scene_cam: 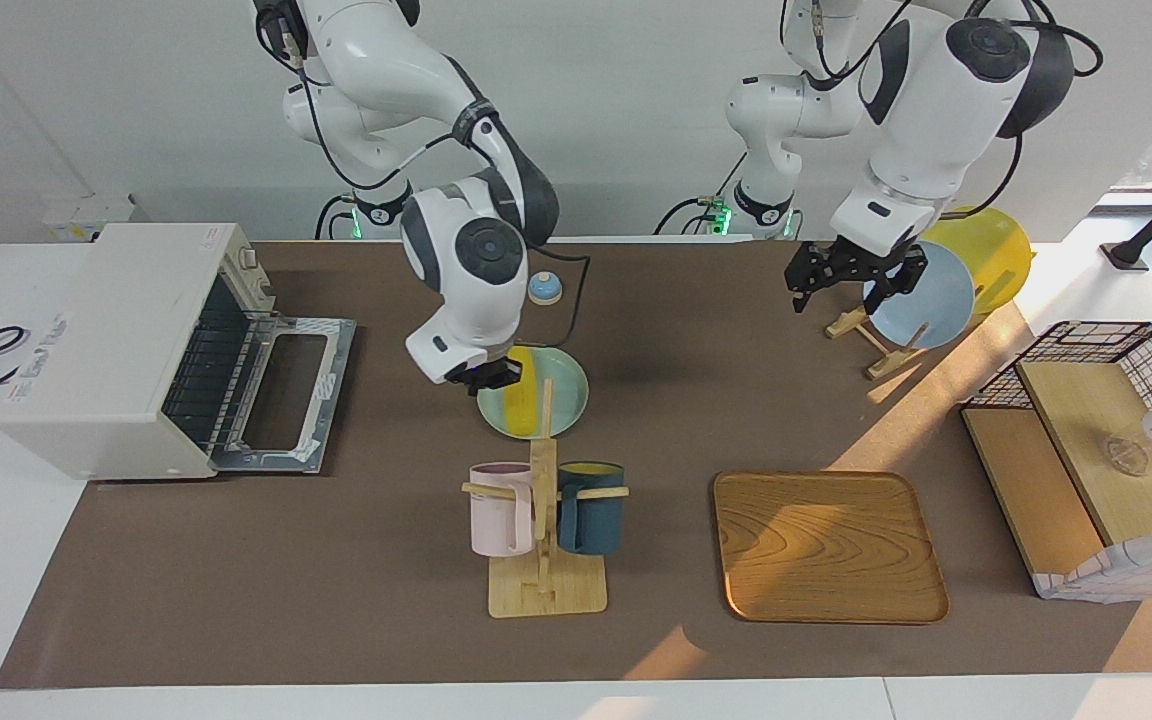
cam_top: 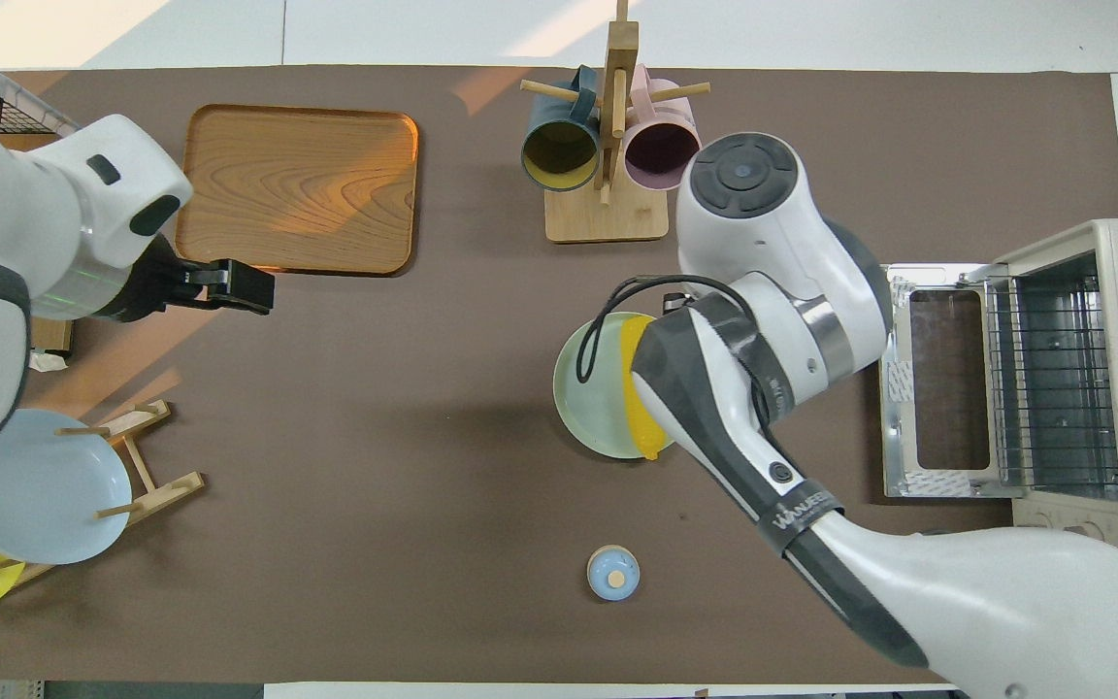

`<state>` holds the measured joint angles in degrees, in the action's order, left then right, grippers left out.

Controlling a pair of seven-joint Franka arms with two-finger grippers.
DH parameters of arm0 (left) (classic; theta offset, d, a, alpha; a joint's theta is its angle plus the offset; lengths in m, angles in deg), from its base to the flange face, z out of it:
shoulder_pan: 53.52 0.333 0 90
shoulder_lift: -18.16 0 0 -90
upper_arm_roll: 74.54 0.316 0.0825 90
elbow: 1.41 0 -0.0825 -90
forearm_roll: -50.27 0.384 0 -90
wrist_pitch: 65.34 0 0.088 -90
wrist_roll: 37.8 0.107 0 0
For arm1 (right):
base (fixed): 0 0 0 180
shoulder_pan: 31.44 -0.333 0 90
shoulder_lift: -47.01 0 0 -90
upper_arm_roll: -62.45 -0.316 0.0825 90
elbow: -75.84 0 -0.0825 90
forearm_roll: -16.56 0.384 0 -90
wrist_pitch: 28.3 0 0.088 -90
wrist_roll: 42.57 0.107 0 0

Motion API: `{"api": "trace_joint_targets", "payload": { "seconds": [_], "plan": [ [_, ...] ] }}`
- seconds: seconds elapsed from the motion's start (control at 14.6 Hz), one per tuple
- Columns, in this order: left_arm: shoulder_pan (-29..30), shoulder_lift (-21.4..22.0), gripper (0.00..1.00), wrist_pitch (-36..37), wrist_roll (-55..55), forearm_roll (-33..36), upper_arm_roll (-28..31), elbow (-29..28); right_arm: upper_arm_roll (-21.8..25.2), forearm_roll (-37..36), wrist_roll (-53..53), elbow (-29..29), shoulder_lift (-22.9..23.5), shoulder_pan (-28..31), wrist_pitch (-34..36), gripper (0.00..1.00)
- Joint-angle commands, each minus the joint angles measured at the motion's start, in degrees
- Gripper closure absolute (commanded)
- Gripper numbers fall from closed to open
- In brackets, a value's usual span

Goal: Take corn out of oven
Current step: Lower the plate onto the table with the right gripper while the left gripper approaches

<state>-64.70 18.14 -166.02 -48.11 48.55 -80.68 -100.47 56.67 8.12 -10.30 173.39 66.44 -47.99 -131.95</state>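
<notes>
- The bright yellow plastic corn (scene_cam: 525, 402) lay on the round pale green plate (scene_cam: 568, 392), well apart from the off-white toaster oven (scene_cam: 116, 345), whose door hung open.
- The right gripper (scene_cam: 484, 376) was at the corn, its fingers pressed together.
- The left gripper (scene_cam: 851, 272) was moving over the table (scene_cam: 336, 560) near the plate rack, its fingers spread.

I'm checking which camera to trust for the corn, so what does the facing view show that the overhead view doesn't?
Only the facing view shows the right end effector at the corn on the green plate, plus the whole wire basket. Only the overhead view looks into the mugs and hides that end effector under the arm. Both show the oven with its door down, the wooden tray, and the left end effector moving, open.
</notes>
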Motion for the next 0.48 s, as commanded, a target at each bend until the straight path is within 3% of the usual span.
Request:
{"api": "trace_joint_targets", "payload": {
  "seconds": [0.0, 0.2, 0.41],
  "plan": [
    [-6.3, -2.08, 0.0, -5.22, -7.32, -0.21, 0.42, -1.92, -0.82, -2.8, -1.77, 12.37, -5.36, 4.93, -6.02, 1.0],
    [-12.71, -6.82, 0.0, -11.28, -13.22, -1.71, 0.42, -1.92, -0.73, -4.74, -3.17, 20.03, -7.21, 8.8, -13.23, 1.0],
    [-19.56, -12.27, 0.0, -18.48, -20.16, -1.88, 0.51, -1.74, -0.82, -7.03, -6.77, 22.15, -7.13, 12.58, -14.74, 1.0]
  ]
}}
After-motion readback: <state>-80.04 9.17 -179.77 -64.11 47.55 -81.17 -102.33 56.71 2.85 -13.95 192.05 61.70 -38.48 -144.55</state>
